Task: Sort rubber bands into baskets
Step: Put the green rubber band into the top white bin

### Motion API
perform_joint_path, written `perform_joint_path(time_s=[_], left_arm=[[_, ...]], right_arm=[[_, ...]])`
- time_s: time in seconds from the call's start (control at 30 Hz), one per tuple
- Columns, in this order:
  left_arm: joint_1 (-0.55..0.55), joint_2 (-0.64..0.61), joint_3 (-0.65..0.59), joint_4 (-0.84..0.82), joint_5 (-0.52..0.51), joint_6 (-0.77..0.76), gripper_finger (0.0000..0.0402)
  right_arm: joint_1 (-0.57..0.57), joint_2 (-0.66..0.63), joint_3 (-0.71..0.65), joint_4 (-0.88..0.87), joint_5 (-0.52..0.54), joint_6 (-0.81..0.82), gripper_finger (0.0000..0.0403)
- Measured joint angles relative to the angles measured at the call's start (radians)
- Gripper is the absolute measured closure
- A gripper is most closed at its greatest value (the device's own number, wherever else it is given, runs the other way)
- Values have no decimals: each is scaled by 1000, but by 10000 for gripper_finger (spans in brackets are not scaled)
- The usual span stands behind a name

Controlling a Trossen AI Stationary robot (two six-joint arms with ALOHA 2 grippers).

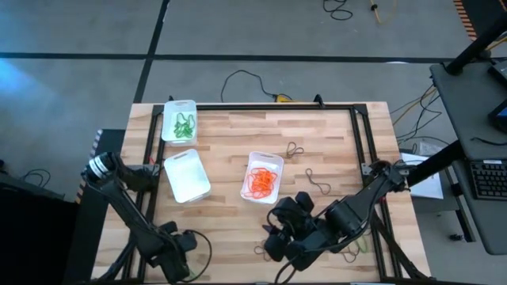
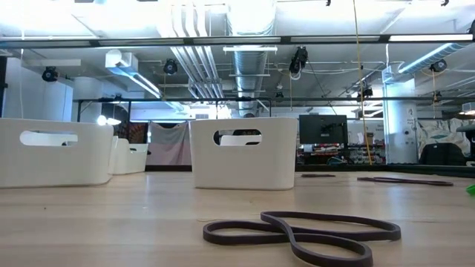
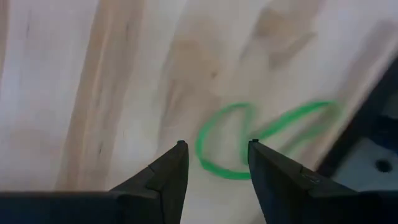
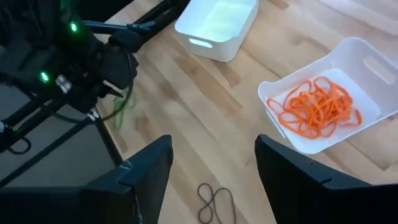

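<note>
Green rubber band lies between the open left pincer fingers.

Grey floor with dark lines and loose cables; ceiling ducts, strip lights, a monitor behind

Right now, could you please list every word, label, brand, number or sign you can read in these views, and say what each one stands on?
None can be read: the baskets, the rubber bands and the wooden table bear no text.
The monitor in the room behind is too small to read.
</note>
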Motion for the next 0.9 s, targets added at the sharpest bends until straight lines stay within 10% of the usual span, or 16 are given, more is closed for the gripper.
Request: perform_joint_path(time_s=[0.43, 0.9], left_arm=[[0, 151, 6, -36, 43, 18, 268], [16, 162, 3, 9, 79, -64, 394]], right_arm=[[0, 11, 0, 24, -9, 19, 182], [0, 6, 0, 22, -61, -143, 182]])
